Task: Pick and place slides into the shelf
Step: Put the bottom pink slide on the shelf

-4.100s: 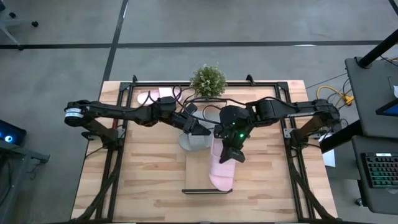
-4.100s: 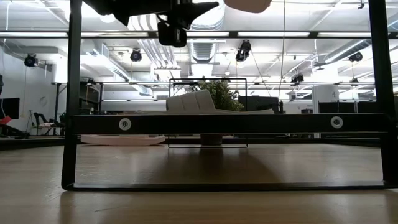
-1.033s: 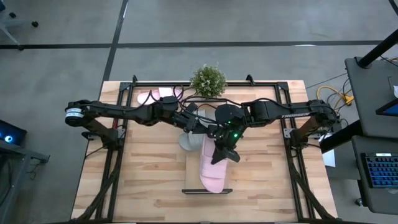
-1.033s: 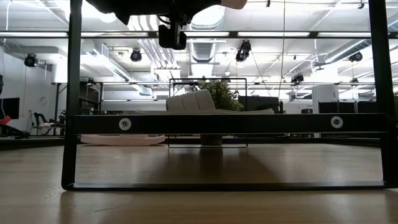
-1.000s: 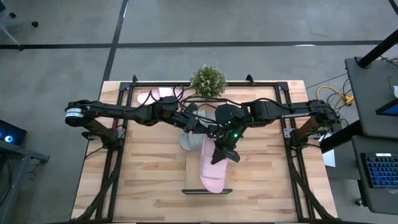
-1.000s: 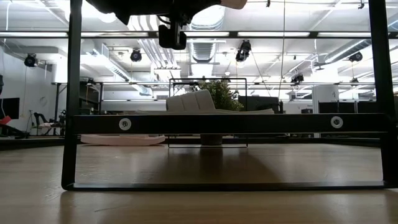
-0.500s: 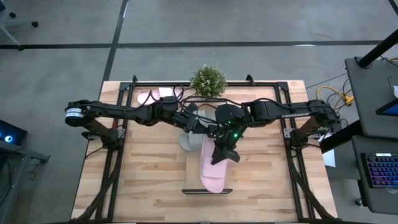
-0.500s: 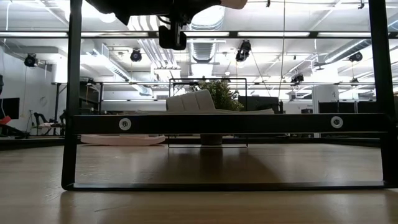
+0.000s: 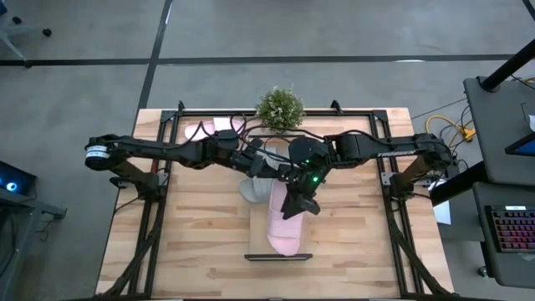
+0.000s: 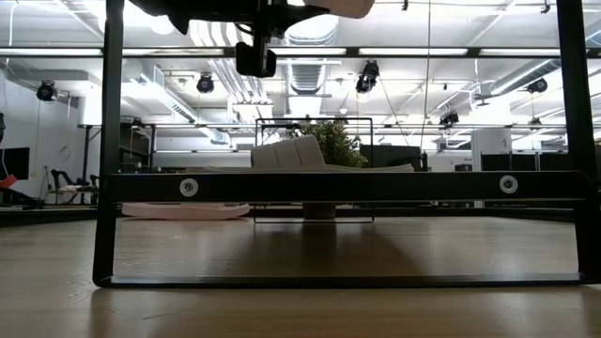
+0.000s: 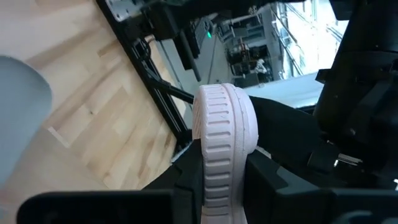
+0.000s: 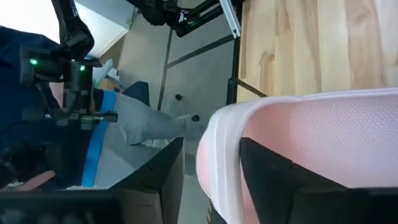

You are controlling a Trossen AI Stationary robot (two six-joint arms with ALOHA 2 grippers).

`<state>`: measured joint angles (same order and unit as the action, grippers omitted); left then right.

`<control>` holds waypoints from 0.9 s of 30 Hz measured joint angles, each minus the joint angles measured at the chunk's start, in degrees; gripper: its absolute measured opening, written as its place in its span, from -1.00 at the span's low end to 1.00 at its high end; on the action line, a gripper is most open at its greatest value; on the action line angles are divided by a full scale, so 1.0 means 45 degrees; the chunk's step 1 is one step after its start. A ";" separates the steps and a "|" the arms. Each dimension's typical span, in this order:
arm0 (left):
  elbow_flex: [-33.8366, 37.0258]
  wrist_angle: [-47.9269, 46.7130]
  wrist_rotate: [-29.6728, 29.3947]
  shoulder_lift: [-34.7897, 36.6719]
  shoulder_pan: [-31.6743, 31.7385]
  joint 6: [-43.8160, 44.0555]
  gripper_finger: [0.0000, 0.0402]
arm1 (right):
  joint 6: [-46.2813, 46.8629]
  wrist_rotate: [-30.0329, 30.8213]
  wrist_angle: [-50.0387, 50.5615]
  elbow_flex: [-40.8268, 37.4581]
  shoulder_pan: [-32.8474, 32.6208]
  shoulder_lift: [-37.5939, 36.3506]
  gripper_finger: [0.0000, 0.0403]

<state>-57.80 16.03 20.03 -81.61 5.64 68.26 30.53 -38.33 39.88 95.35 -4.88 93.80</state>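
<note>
A pale pink slide [image 9: 282, 227] hangs lengthwise over the light-wood shelf [image 9: 257, 226], and the low view shows it well above the board [image 10: 376, 186]. My left gripper [image 9: 269, 171] is shut on the slide's far end. My right gripper [image 9: 297, 202] stands open, its fingers on either side of the slide's right edge [image 12: 217, 155]. A grey slide [image 9: 252, 191] lies by the shelf's far left corner. Another pink slide [image 9: 199, 131] lies flat on the table at the far left. My left gripper pinches the far end of the pink slide's ribbed sole [image 11: 224, 143] between its two fingers, coming nearly level from the table's left. The slide reaches out from the fingers toward the near edge, lifted clear of the shelf. My right gripper's one finger [image 12: 264, 171] lies close to the slide's pink surface; I cannot tell whether it touches.
A potted plant [image 9: 279, 107] stands at the table's far edge, just behind both grippers. Black rails [image 9: 155, 217] run along the table's left and right sides. Bare tabletop lies on either side of the shelf toward the near edge.
The pink slide has tipped a little in my left gripper's hold; both arms have stayed where they were.
</note>
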 joint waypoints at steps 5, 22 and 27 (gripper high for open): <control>0.0005 -0.0913 -0.0947 0.0377 -0.0026 -0.0338 -0.73 | 0.0125 0.0000 -0.0068 0.0000 0.0417 -0.0326 -0.21; 0.0976 -0.2481 -0.4799 0.2596 -0.0804 -0.0431 -0.73 | 0.0668 0.5728 -0.0150 0.0015 0.0680 -0.2218 -0.20; 0.2053 -0.2361 -0.6323 0.3466 -0.1488 0.0299 -0.73 | 0.0686 0.6484 -0.0420 0.0015 0.0466 -0.2268 -0.20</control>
<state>-48.56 5.41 -8.42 -66.02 -1.06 69.61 33.61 -9.15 37.99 95.42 -2.78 83.59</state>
